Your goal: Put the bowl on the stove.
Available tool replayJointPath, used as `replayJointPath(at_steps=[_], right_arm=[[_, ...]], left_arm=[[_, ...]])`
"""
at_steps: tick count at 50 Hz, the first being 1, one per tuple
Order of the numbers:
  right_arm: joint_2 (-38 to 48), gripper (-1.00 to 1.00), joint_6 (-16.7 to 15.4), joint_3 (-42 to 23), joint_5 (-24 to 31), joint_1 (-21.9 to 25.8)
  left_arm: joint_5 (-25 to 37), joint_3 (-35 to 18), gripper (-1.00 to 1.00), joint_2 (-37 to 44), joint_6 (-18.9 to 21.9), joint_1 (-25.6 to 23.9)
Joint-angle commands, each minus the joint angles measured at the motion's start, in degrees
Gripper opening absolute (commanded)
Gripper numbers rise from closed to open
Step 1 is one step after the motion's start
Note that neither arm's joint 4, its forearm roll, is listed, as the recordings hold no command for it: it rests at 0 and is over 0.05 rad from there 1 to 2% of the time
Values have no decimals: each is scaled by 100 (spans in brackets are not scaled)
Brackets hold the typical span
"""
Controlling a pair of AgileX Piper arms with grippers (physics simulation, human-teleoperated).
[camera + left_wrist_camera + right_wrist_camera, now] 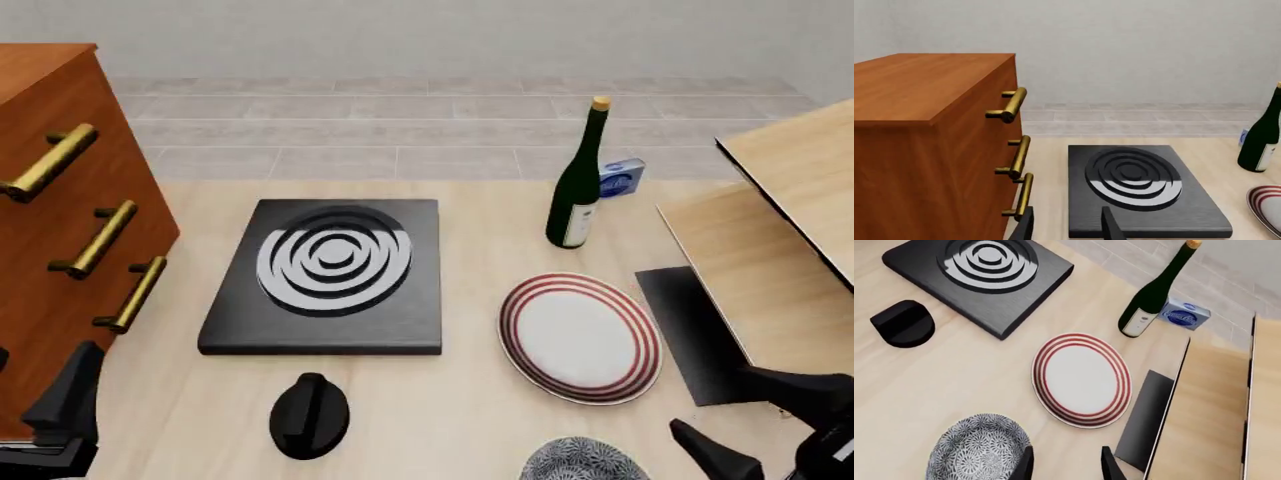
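The speckled black-and-white bowl [585, 463] sits at the table's front edge, right of centre, partly cut off by the frame. It shows more fully in the right wrist view [977, 447]. The black stove [327, 275] with silver burner rings lies left of centre and also shows in both wrist views [1134, 185] [977, 275]. My right gripper [754, 420] is open and empty, to the right of the bowl; in its wrist view [1066, 467] the bowl lies beside one finger. My left gripper [34, 385] is open and empty at the front left, near the stove's front edge [1067, 227].
A red-striped white plate [581, 335] lies behind the bowl, right of the stove. A black round knob [310, 413] sits in front of the stove. A wooden cabinet [54, 200] with brass handles stands at the left. A dark bottle [577, 185], a blue box [621, 177], a black mat [687, 330] and wooden boards [761, 260] are at the right.
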Motion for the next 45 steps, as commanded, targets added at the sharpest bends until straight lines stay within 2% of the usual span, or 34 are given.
replayJointPath(at_steps=[1,6,19,29,45], right_arm=[[267,100,151,78,78,382],[375,100,289,104,73,596],[609,100,568,363,-99,780],[1119,100,796,540,-535,1011],[1512,100,959,987,-1168,972]], left_arm=[[0,0,100,0,0,0],[0,0,100,0,0,0],[0,0,100,0,0,0],[0,0,100,0,0,0],[0,0,100,0,0,0]])
